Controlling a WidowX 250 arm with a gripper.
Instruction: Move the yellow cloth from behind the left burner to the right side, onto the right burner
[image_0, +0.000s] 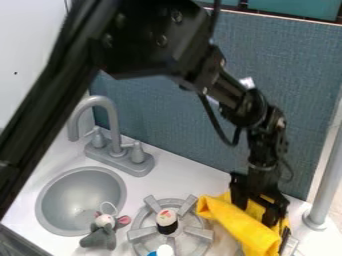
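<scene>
One yellow cloth (230, 216), folded and thick, close to the right corner of the bench (139, 188), near its back edge. Directly over this cloth, and in contact with it, the black gripper (256, 212), pointing downward. Jaws wide apart, with some yellow folds between them (whether firmly pressed or not, impossible to tell). Just beside the cloth, toward the left, a round grey burner (141, 233) with flat arms. Upon the burner, a small black-and-white object (166, 221) with a red mark on top; nearer to the front edge, a blue-and-white object (162, 251), partly cut off from view. Further left, a round grey sink (79, 196), with a grey toy mouse (101, 235) with pink ears leaning at its rim. Behind the sink, toward the back edge, a grey faucet (115, 154). By the right corner, an upright grey pole (326, 182).
</scene>
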